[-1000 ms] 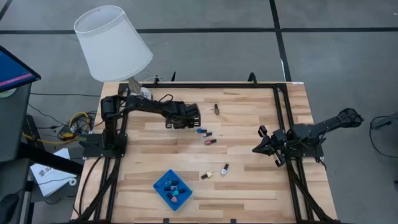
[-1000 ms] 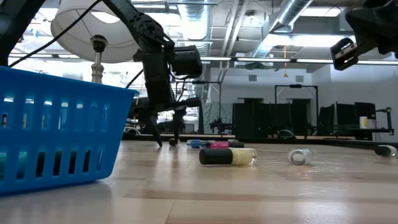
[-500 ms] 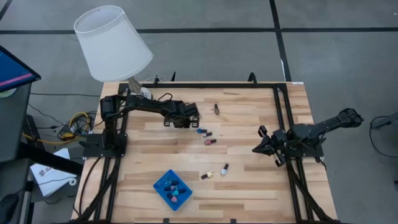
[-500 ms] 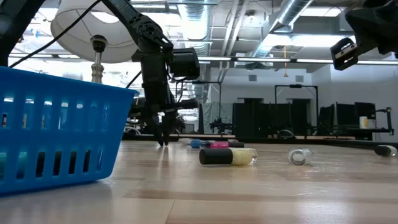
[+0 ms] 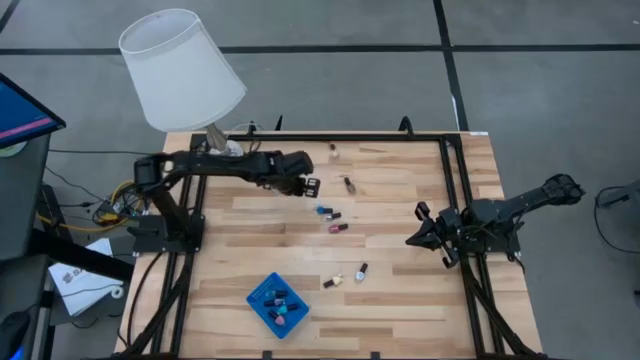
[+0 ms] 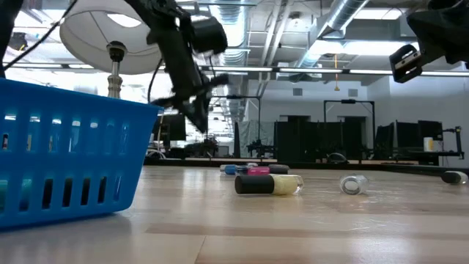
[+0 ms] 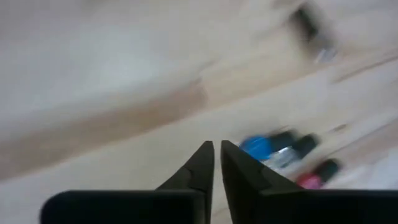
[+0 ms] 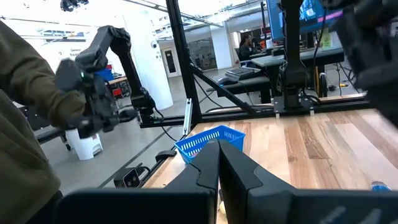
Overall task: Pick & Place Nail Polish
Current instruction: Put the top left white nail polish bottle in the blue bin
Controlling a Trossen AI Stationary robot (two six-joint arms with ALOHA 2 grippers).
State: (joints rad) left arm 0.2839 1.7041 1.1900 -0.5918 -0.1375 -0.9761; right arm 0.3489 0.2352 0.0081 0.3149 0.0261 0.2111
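Several nail polish bottles (image 5: 277, 303) lie in the blue tray (image 5: 258, 310); seven remain scattered on the bench (image 5: 400, 290). Left gripper (image 5: 311, 186), fingers pressed together, empty; right gripper (image 5: 414, 238) likewise, waiting.

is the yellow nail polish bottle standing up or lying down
Lying down. In the low view the yellow nail polish bottle rests on its side on the wooden table, dark cap pointing sideways; the high view shows it stretched out flat.
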